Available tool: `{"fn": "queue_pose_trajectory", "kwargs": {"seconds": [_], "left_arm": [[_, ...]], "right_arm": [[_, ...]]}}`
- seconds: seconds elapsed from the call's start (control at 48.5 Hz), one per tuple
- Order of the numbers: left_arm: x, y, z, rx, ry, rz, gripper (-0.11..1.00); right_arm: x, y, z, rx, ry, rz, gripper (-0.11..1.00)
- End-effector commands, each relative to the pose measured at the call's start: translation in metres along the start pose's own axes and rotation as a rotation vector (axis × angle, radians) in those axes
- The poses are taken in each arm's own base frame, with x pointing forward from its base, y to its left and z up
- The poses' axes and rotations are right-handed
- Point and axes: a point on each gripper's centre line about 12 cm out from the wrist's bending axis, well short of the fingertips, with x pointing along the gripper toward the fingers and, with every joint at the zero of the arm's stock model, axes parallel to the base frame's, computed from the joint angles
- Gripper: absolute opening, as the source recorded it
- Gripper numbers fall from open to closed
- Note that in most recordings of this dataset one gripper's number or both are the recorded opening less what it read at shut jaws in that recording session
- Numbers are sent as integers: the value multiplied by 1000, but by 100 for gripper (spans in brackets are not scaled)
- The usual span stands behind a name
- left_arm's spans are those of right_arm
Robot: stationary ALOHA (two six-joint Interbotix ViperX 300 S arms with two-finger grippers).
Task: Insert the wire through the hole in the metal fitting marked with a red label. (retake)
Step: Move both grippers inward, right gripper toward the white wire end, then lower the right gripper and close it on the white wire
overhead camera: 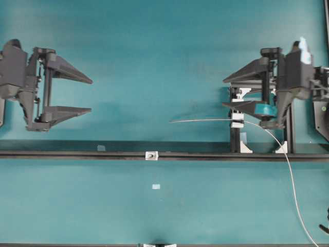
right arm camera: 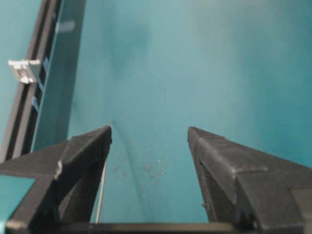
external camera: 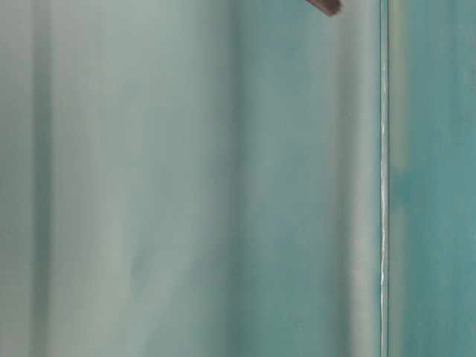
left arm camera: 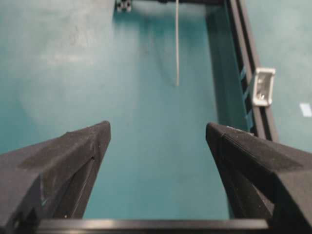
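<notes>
wire: thin silver-grey wire (overhead camera: 288, 159), free end pointing left above the black rail (overhead camera: 77, 154), curving down across it at right
fitting: small silvery square metal fitting (overhead camera: 151, 155), dark hole, sits on rail mid-length

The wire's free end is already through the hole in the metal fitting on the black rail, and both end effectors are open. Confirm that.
Not threaded. In the overhead view the wire ends in open air, above and right of the metal fitting, which sits on the black rail with nothing through it. The left end effector and right end effector are indeed open.
</notes>
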Motion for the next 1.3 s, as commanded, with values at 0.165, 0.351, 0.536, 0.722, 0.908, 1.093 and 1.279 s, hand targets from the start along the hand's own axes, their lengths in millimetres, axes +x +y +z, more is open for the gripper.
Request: {"fn": "queue_pose_trajectory", "kwargs": {"seconds": [0.165,0.351,0.536,0.722,0.908,1.093,1.279], "left_arm": [[16,2,0,1,20,9,60],[25,3,-5,1,53,13,60],[31,3,-10,0,76,14,60],[36,4,-13,0,90,15,60],[42,4,-16,0,101,15,59],[45,4,-18,0,110,16,59],[47,4,-20,0,116,16,59]], "right_arm": [[29,1,-1,0,52,-7,74],[49,4,-8,-7,104,-4,74],[60,4,-17,-8,144,-7,74],[67,7,-24,-13,167,2,74],[72,8,-28,15,184,0,74],[76,10,-34,34,202,1,74],[81,12,-36,30,199,9,74]]}}
